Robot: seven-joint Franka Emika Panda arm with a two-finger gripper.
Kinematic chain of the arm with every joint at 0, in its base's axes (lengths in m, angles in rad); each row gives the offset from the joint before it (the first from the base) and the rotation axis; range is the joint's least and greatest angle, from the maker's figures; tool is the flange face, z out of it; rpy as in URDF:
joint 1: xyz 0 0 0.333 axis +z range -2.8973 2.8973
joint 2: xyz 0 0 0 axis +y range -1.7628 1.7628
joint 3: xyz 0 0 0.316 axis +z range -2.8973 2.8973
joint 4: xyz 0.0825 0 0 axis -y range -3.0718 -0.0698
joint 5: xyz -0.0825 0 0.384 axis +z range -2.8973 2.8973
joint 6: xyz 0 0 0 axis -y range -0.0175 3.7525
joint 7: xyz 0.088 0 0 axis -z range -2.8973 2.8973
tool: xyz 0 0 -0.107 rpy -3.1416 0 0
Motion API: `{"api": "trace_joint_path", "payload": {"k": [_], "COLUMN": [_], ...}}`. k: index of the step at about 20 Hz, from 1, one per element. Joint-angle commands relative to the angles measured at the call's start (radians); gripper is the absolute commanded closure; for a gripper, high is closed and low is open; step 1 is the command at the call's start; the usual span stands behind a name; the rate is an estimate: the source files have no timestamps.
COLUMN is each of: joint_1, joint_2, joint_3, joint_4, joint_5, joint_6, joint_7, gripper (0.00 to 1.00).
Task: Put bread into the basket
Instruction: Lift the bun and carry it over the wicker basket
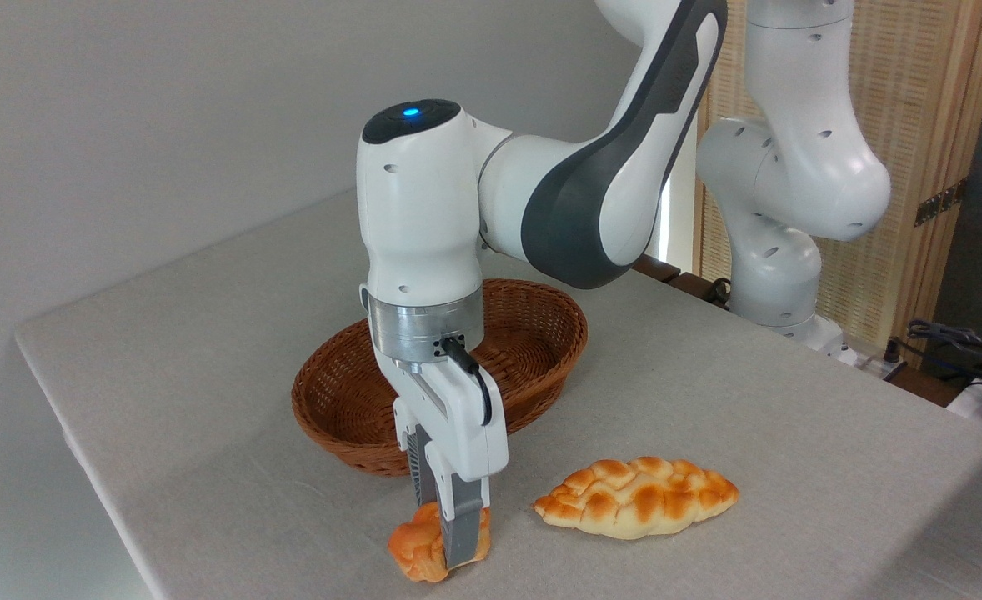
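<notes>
The bun under me is small and roundish, a deep orange-gold, with folds and creases on its crust. It sits on the grey cloth of the table, close to the bottom edge of the picture, with the table running on out of view.

My claw points straight down onto it. One grey ribbed finger presses against the bun's right front side, and a second finger shows behind it on the far side, so the bun sits between them. They look drawn in against the crust, gripping it. The bun's underside seems to touch the cloth, though I cannot tell for sure.

The basket stands just behind my claw, an oval of reddish-brown wicker with a low rim. My wrist hides part of its near wall. The inside that I can see holds nothing.

To the right of the bun, apart from it, lies a loaf, longer and paler, braided, with pointed ends. Bare cloth stretches wide to the left of the basket, and also beyond the loaf to the right.
</notes>
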Motion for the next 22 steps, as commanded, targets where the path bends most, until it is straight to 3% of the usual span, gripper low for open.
{"api": "trace_joint_path", "payload": {"k": [1, 5, 9, 11, 14, 16, 17, 22], "joint_1": [0.001, 0.0, -0.014, -0.014, -0.014, -0.014, -0.014, -0.035], "joint_2": [-0.001, -0.044, -0.111, -0.147, -0.188, -0.193, -0.193, -0.188], "joint_3": [0.012, 0.005, -0.062, -0.109, -0.154, -0.185, -0.195, -0.199], "joint_4": [0.038, 0.069, 0.069, 0.069, 0.067, 0.066, 0.063, 0.046], "joint_5": [-0.004, -0.01, -0.165, -0.2, -0.203, -0.202, -0.202, -0.2], "joint_6": [0.014, 0.011, -0.008, -0.089, -0.239, -0.307, -0.316, -0.359], "joint_7": [0.015, 0.001, -0.1, -0.135, -0.147, -0.176, -0.193, -0.25], "gripper": [0.6, 0.58, 0.53, 0.47, 0.47, 0.07, 0.0, 0.0]}}
